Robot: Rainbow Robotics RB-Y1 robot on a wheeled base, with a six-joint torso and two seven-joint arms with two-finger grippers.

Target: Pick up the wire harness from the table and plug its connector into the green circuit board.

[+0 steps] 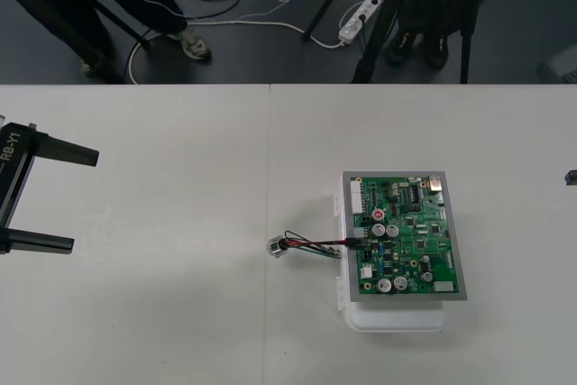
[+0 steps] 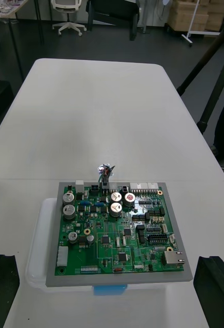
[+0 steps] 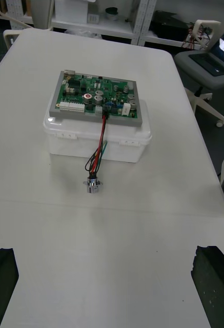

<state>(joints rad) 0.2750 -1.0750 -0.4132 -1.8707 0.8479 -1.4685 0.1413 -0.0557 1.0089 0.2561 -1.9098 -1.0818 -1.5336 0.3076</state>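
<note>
The green circuit board [image 1: 406,236] sits on its white base [image 1: 397,317] right of the table's middle. The wire harness [image 1: 315,243] runs leftward from the board. Its black plug [image 3: 104,114] sits in a connector at the board's left edge. The red, black and green wires [image 3: 97,154] hang down over the base, and the round metal socket [image 3: 93,183] hangs above the table. My left gripper [image 1: 85,201] is open at the far left, well away from the harness. My right gripper [image 1: 571,178] is at the right edge, its fingers [image 2: 3,287] spread wide with nothing between them.
A seam [image 1: 269,178] runs down the pale table just left of the socket. Beyond the far edge, cables, a power strip [image 1: 359,17] and tripod legs lie on the dark floor.
</note>
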